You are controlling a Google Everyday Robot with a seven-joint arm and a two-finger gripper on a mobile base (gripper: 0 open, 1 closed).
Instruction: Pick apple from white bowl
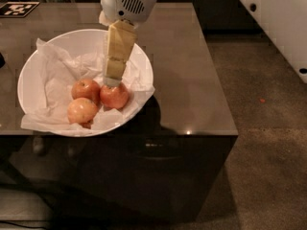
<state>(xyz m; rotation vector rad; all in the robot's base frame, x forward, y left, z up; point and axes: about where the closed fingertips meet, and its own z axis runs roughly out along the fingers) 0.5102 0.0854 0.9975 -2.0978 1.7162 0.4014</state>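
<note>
One end effector [112, 82] points steeply down at the round apple [115, 97] in the white bowl [72, 33]; grip state unclear.

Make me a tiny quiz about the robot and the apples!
1. How many round apples lie in the wide, glossy white paper-lined bowl?
2. True or false: the robot's yellowish tool hangs well outside the bowl.
3. Fill in: the tool's tip is right over the ____ apple.
Key: 1. Three: reddest apple, duller red apple, pale yellow-pink apple. 2. False; it's inside the bowl's rim. 3. Reddest.
</note>
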